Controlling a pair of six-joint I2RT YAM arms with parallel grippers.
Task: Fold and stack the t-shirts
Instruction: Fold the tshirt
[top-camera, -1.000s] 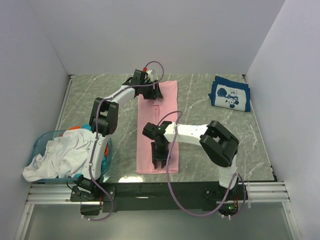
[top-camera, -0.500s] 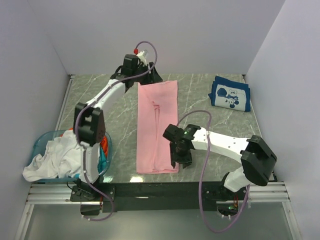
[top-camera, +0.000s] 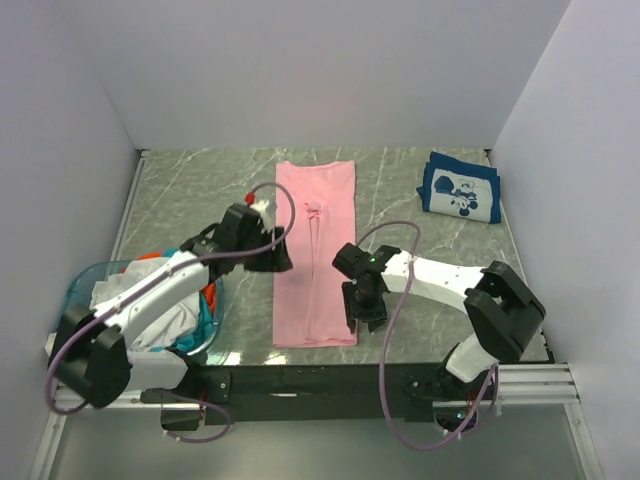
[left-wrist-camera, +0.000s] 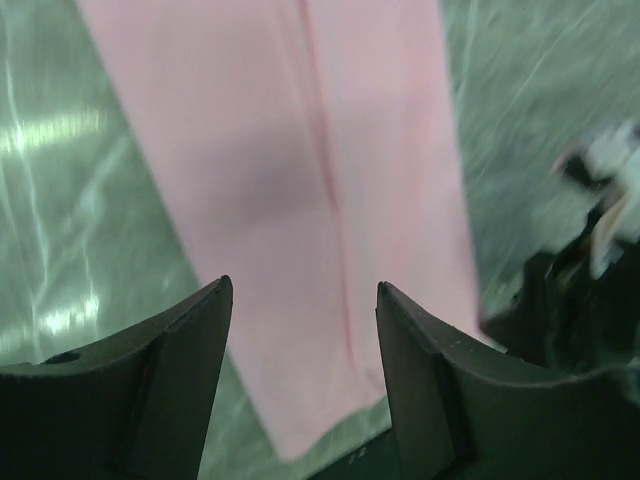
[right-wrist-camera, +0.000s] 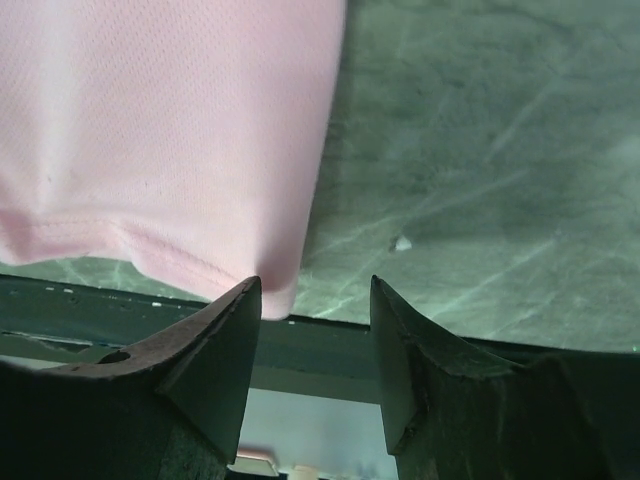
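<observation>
At the near edge of the worktop (top-camera: 200, 190), the right pincer (top-camera: 366, 312) hangs with its jaws wide and empty at the near right corner of the pink t-shirt (top-camera: 315, 285). A second ago it was over the middle of the near hem, so it has slid off to the side. In the right wrist view that corner and its stitched hem lie flat just ahead of the fingers (right-wrist-camera: 215, 340).

Near left, the blue basket (top-camera: 78, 290) holds a crumpled white tee (top-camera: 112, 292) and others not yet folded.

In the middle, the left pincer (top-camera: 278, 255), also wide and holding nothing, has pulled back from the shirt's far end to its left edge.

The pink shirt lies as a long smooth strip running near to far, apparently ready for a crosswise fold.

Far right, the navy printed tee (top-camera: 460, 188) rests folded.
</observation>
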